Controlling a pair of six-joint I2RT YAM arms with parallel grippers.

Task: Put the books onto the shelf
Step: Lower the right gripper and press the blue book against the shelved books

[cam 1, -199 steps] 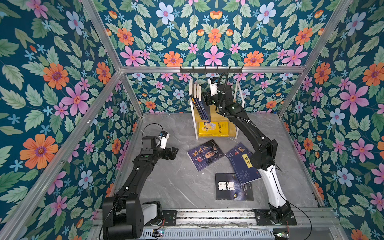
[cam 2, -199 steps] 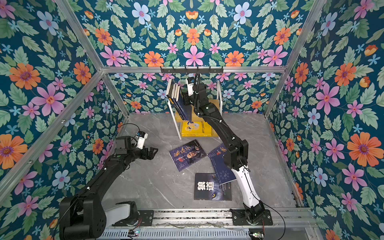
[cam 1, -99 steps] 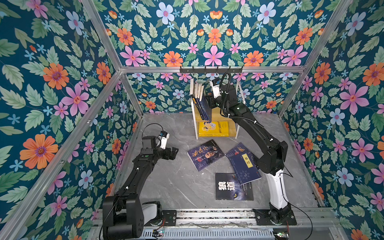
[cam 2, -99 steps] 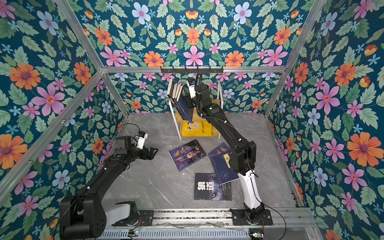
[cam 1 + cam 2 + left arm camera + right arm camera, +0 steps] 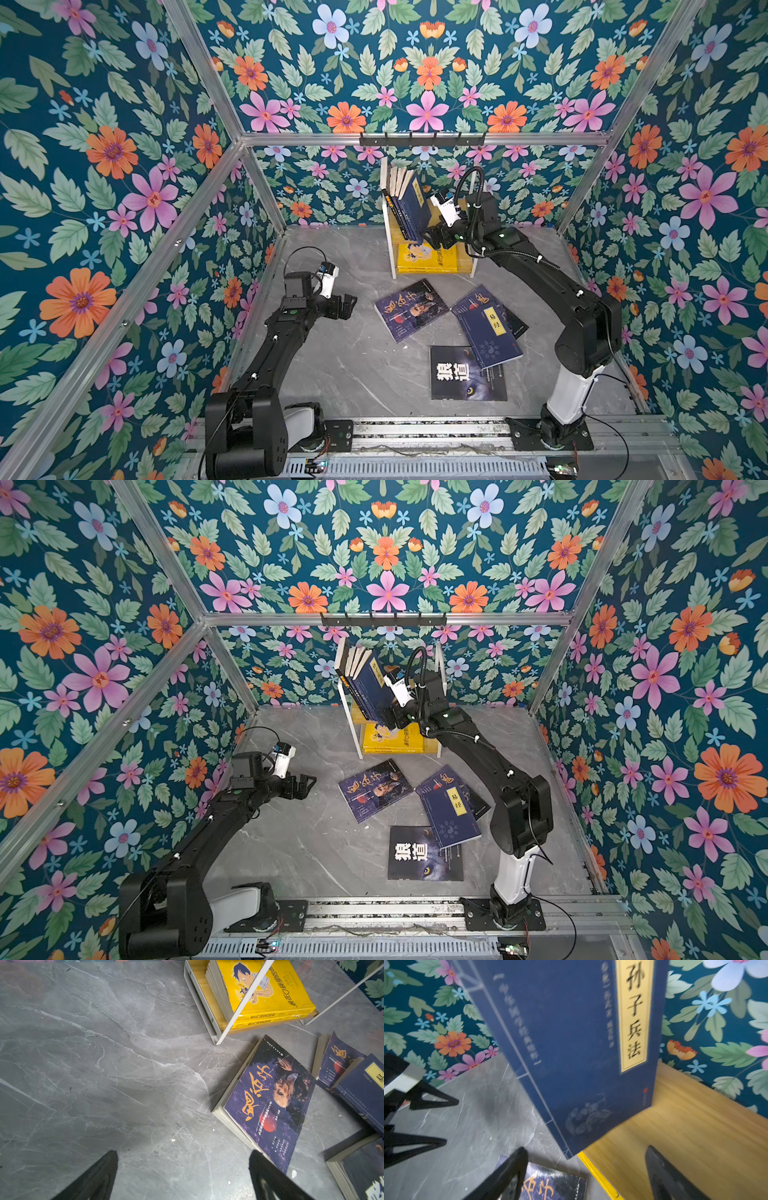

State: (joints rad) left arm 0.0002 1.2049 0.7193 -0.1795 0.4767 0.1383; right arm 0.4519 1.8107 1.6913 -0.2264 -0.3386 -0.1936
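The shelf [image 5: 390,249] stands at the back centre. Several books lean left on its upper board [image 5: 685,1136], the outermost a navy book [image 5: 415,208] with a yellow label [image 5: 633,1012]. Yellow cartoon-boy books [image 5: 426,257] lie on the lower tier. My right gripper [image 5: 432,239] hangs open just beside the navy book's lower corner, holding nothing. On the table lie a portrait book [image 5: 411,309], a navy labelled book [image 5: 490,332] and a black wolf-eye book [image 5: 465,374]. My left gripper [image 5: 347,305] hovers open over bare table, left of the portrait book [image 5: 270,1101].
A black hook rail [image 5: 422,139] runs along the back wall above the shelf. Floral walls close in the left, back and right sides. Another dark book [image 5: 473,299] lies under the navy labelled one. Bare grey table [image 5: 332,365] spreads before the left arm.
My right gripper has opened and let go of the navy book, which now leans on the other books on the upper board. The gripper has dropped lower. The left arm has not moved.
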